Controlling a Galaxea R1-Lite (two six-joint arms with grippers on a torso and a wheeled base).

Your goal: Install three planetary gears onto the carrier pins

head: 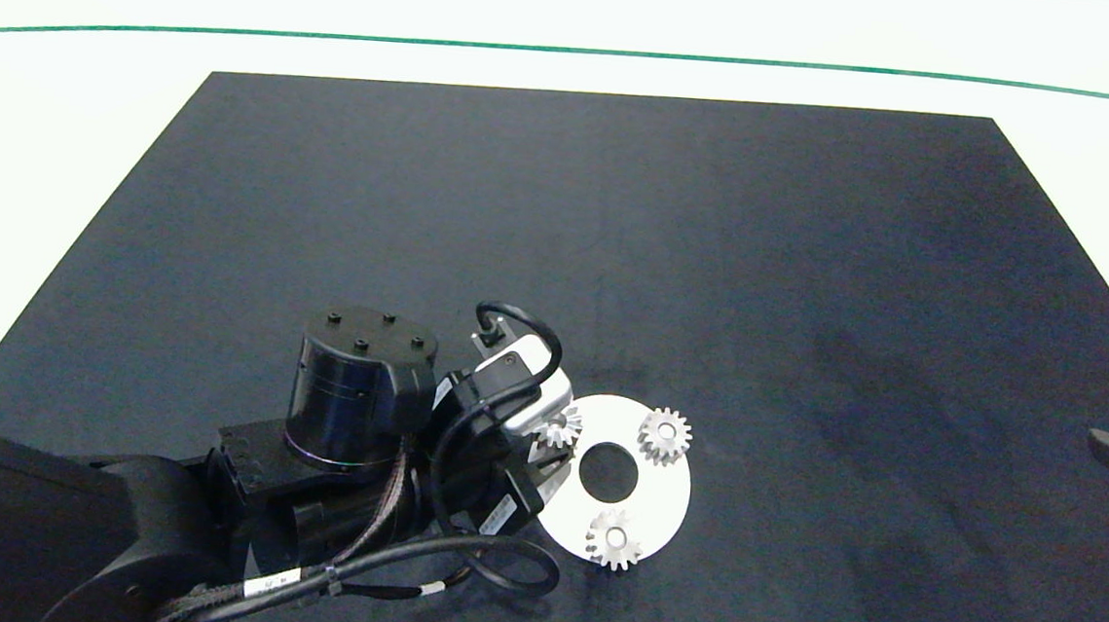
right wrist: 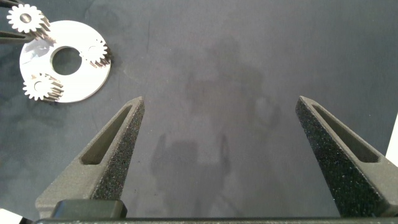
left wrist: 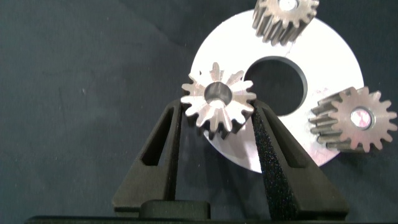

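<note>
The left pincer (left wrist: 219, 121) is pinching the third gear (left wrist: 218, 104) over the disc's (head: 664, 494) left edge. Two gears (head: 665, 435) are sitting on pins already. Next: lining hole over pin, lowering, releasing. The right pincer (right wrist: 217, 162) is idling spread, far right.

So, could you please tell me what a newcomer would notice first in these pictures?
The white disc near the front of the dark mat, with two gears already on it. At its left edge the left gripper holds the third gear in its jaws. The right gripper waits open at the right edge.
</note>
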